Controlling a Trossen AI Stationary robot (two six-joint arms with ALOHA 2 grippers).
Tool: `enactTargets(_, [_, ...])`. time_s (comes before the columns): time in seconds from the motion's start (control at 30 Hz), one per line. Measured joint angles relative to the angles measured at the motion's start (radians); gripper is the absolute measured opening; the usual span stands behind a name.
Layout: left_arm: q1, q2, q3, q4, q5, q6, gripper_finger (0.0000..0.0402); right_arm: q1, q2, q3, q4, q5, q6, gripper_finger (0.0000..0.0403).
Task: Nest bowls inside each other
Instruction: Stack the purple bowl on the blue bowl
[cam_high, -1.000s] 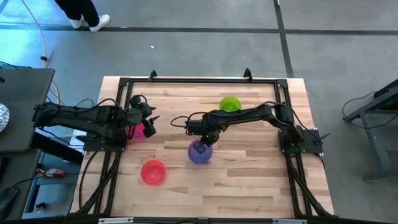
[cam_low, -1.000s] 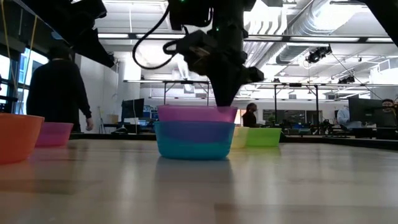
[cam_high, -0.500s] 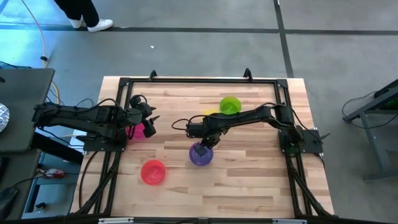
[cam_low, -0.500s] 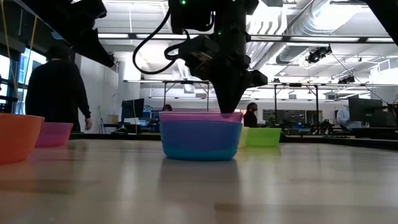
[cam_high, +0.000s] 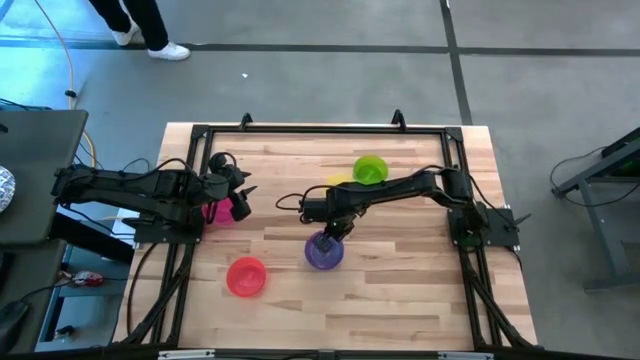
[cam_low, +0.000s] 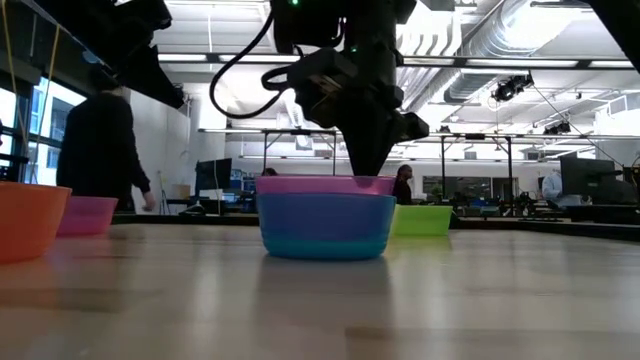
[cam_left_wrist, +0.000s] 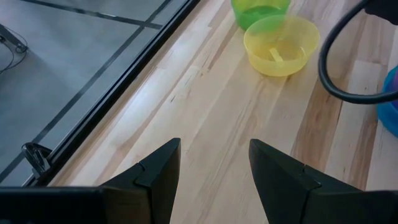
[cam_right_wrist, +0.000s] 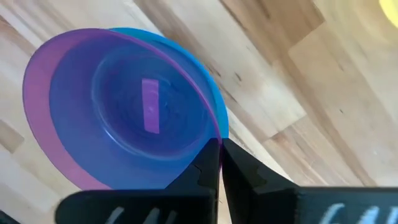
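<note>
The purple bowl sits nested inside the teal blue bowl, and the pair stands on the table near its middle. My right gripper comes down on the purple bowl's far right rim and is shut on it. The yellow bowl and the green bowl stand farther back, side by side. Toward the near left is the red bowl. The pink bowl stands by my left gripper, which is open and hovers at the table's left, touching nothing. My right gripper pinches the rim of the nested purple bowl on its far right side. One finger is inside the purple bowl and the other outside it. The fingers point down from above. The stack stands upright on the table.
The right arm stretches across the table's far middle, partly over the yellow bowl. A black frame runs around the table's edges. Bare wood lies on the near right. A person walks in the room beyond the table.
The purple bowl has sunk lower into the teal blue bowl and now shows a narrower band above its rim. The stack has slid a little toward the table's near right with my right gripper on it. The left arm kept still.
</note>
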Motion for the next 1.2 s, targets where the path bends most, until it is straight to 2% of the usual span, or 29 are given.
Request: enactTargets(1.2, [0.0,0.0,0.0,0.0,0.027,-0.026,0.0181,0.003,0.02,0.002,-0.013,-0.087,-0.013,0.0])
